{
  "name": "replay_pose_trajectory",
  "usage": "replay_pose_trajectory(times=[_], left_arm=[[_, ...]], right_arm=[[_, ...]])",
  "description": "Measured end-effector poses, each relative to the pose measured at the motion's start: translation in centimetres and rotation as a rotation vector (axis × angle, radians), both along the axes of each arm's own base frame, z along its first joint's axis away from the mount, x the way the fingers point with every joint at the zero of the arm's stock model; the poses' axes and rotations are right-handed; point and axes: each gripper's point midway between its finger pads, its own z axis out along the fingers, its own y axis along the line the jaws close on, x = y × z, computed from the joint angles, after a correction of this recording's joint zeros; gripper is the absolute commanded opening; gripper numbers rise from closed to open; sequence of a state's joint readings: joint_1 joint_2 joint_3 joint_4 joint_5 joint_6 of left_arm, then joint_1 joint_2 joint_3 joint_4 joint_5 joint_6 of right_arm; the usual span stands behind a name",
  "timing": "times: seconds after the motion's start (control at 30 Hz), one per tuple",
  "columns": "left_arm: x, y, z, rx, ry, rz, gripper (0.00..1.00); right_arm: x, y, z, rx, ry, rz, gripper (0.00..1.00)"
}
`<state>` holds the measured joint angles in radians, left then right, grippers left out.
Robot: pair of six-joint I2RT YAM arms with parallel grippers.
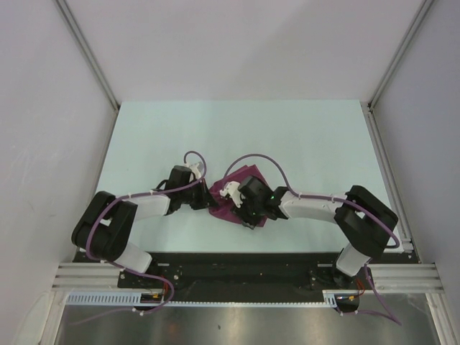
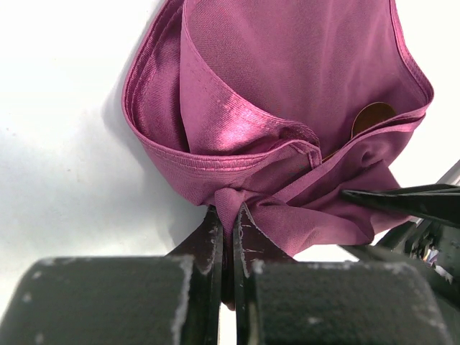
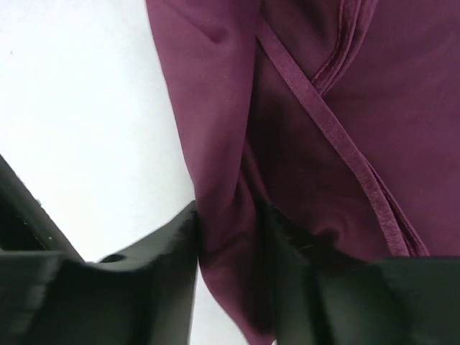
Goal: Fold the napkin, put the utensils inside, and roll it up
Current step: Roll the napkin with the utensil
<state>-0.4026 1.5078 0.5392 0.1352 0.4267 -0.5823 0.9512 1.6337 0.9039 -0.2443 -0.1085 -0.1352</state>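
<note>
The magenta napkin (image 1: 221, 205) lies bunched and folded over on the table between my two grippers. In the left wrist view the napkin (image 2: 287, 79) forms an open pocket. The utensils show only as a copper spoon bowl (image 2: 372, 118) peeking out of a fold at the right, its handle hidden. My left gripper (image 2: 228, 210) is shut on a pinched corner of the cloth. My right gripper (image 3: 230, 230) has its fingers pressed on both sides of a thick fold of the napkin (image 3: 330, 100). One right fingertip (image 2: 410, 200) shows beside the cloth.
The pale green table (image 1: 302, 144) is walled in by white panels on three sides. A black base plate (image 1: 230, 269) and both arm bases sit at the near edge. Both wrists (image 1: 183, 183) crowd close together over the cloth.
</note>
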Motion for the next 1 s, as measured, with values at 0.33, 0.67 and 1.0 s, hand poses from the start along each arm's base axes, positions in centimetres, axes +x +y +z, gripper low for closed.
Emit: replay_pose_trajectory(times=[0.33,0.67,1.0], left_arm=[[1.0,0.9,1.2,-0.022,-0.027,0.034,0.81],[3.1,3.4,7.5,-0.025,-0.296,0.142,0.85],[-1.1,0.8,6.1,-0.019,-0.269,0.01,0.84]], right_arm=[[0.1,-0.1,-0.5,0.117,0.262,-0.01,0.0],[0.1,0.5,-0.9,0.292,0.705,-0.045,0.0],[0.3,0.4,-1.3,0.353,0.947,-0.096,0.0]])
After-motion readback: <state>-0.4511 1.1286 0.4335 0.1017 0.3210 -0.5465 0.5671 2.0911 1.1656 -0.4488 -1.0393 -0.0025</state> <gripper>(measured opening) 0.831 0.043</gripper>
